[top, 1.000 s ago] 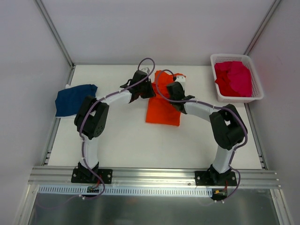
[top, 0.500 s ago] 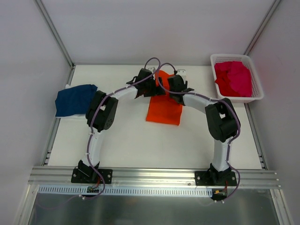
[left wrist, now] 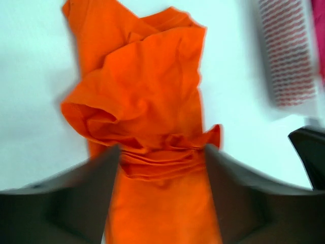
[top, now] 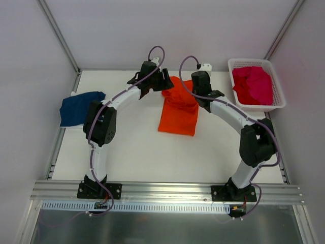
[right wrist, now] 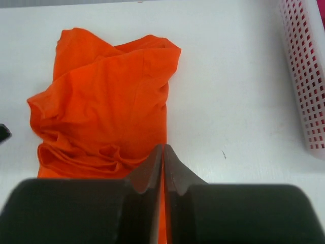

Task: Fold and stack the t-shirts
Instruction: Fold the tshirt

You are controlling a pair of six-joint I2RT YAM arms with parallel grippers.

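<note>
At the middle of the table (top: 137, 152), toward its far edge, the orange t-shirt (top: 177, 114) lies as a narrow lengthwise strip. Its near half is flat, while its far half is bunched into loose ridges and an untidy overlap. The left gripper (left wrist: 161, 151) hovers at the shirt's far left corner with its fingers about half open. Cloth shows beneath the gap between them, but nothing is clamped. The right gripper (right wrist: 163, 152) hovers at the far right side, fingers drawn together with only a sliver between them. No cloth is visibly pinched at their tips, so I judge it to be holding nothing. On this evidence the step in hand is the folding of the orange shirt, partly done, with the fold at the far end not lying clean. The next move would call for both grippers to take the rumpled far edge at its two corners and lay it flat and square over the near half, avoiding a drag that skews the strip. The navy t-shirt (top: 81, 108) lies in a rough fold at the left edge, well apart, and looks like the base of the stack. The white lattice basket (top: 278, 104) stands at the far right corner and holds a heap of unfolded pink t-shirts (top: 253, 84), number not discernible.
</note>
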